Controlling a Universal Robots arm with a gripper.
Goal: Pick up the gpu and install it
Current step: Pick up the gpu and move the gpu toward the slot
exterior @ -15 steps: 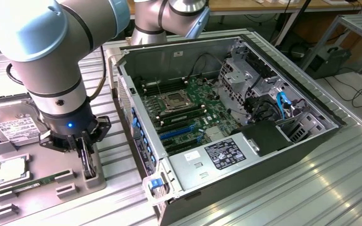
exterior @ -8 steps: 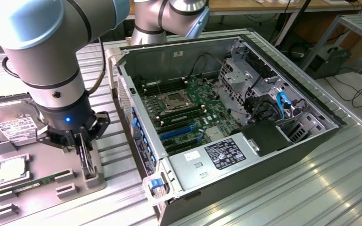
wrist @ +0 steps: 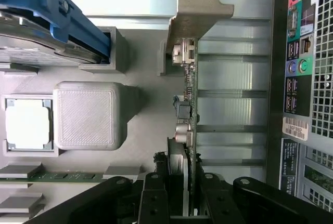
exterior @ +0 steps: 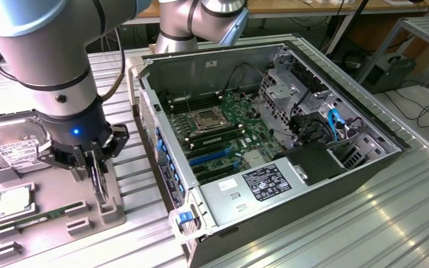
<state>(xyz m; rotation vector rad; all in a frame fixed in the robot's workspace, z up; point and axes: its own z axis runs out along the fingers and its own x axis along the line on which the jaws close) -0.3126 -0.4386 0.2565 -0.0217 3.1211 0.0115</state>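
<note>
Ribbed metal bench [exterior: 363, 223] carries the open case [exterior: 222, 61] beside the pincer [wrist: 183, 198] and a grey tray [exterior: 58, 223] under it. The gpu [wrist: 190, 78] stands on edge in a tray slot, pinched between the part-closed jaws. A straight upward lift, card kept square, should keep the bracket [wrist: 200, 5] from snagging.
</note>
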